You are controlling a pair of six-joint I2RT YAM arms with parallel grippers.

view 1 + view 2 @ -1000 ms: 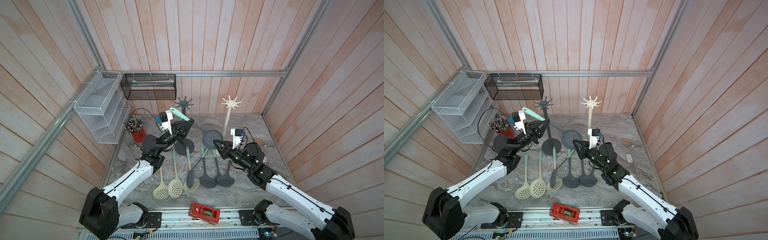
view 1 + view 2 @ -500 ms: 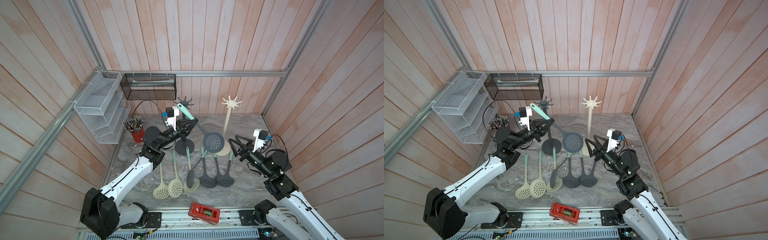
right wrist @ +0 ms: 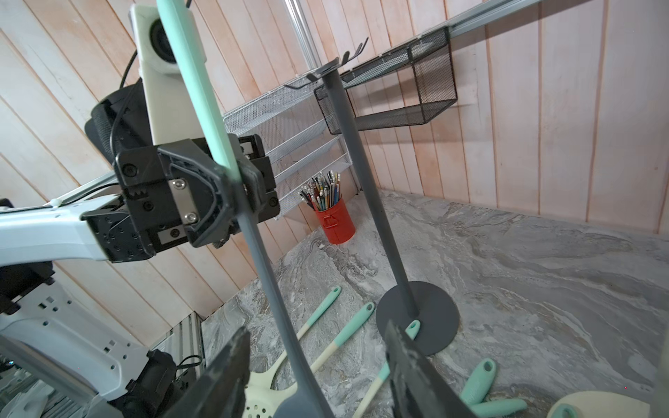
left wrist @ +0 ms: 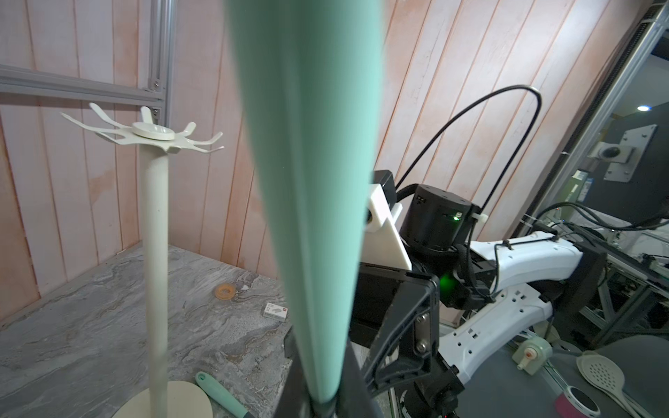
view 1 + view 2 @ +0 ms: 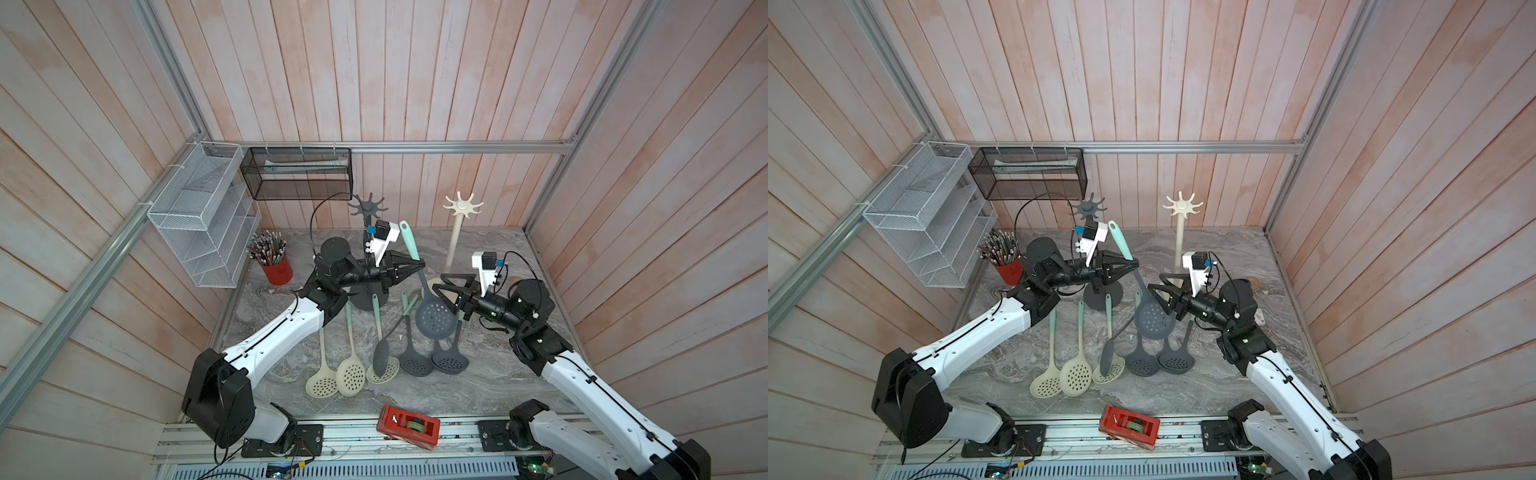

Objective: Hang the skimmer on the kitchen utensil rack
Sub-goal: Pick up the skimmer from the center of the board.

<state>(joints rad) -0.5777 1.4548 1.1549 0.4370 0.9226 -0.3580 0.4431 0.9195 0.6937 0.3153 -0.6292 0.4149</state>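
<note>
Skimmer [image 5: 435, 319] sits mid-frame in both top views, off the table [image 5: 490, 374] and tilted. Mint handle end points toward frame top; grey perforated head hangs low over loose utensils. Not hung on either rack.

L gripper [image 5: 419, 266] is clamped tight on the handle about where mint meets grey, clear in R wrist view. R gripper [image 5: 444, 291] is just right of the head in frame, jaws wide apart. In R wrist view the grey shaft passes btwn its fingers [image 3: 224, 380]; contact can't tell.

Behind L gripper stands the dark grey rack [image 5: 366, 208], hooks near the handle tip but apart. Upper right of centre is the cream rack [image 5: 462, 205].

Lower centre on the table lie cream skimmers [image 5: 351, 376] and grey skimmers [image 5: 415, 365]. Red pencil cup [image 5: 277, 270] at left, white wire shelf [image 5: 199, 216] and black mesh basket [image 5: 297, 174] upper left, red tape dispenser [image 5: 408, 426] bottom centre.
</note>
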